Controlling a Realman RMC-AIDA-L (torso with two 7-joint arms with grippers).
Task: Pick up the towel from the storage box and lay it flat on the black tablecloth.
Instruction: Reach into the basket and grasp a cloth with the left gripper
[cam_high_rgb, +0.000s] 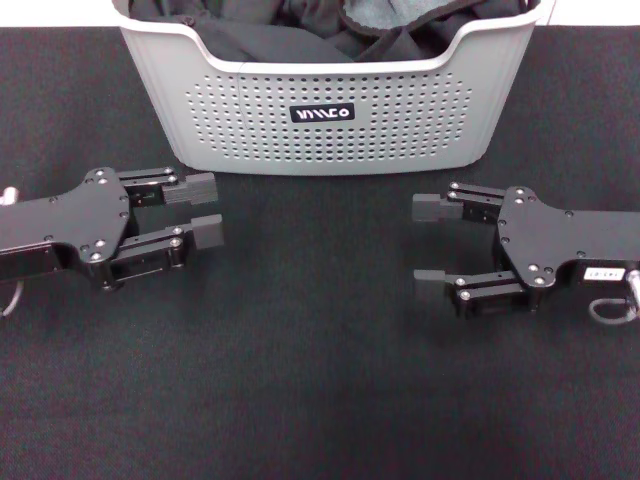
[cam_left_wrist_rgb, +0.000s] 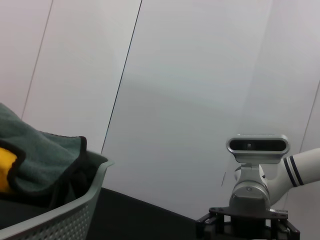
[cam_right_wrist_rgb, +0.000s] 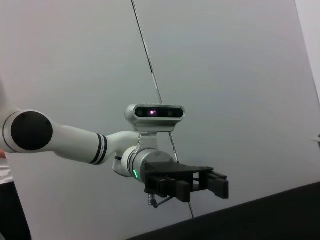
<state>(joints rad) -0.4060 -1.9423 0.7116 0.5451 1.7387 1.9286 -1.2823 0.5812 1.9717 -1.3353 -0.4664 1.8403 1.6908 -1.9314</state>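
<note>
The light grey storage box stands at the far middle of the black tablecloth. A fold of the grey-teal towel with dark edging shows inside it, among black garments. In the left wrist view the towel lies piled above the box rim. My left gripper is open and empty, high over the cloth in front of the box's left part. My right gripper is open and empty, in front of the box's right part.
Something yellow sits under the towel in the box. A pale wall stands behind the table. The right wrist view shows my left arm and its gripper over the cloth edge.
</note>
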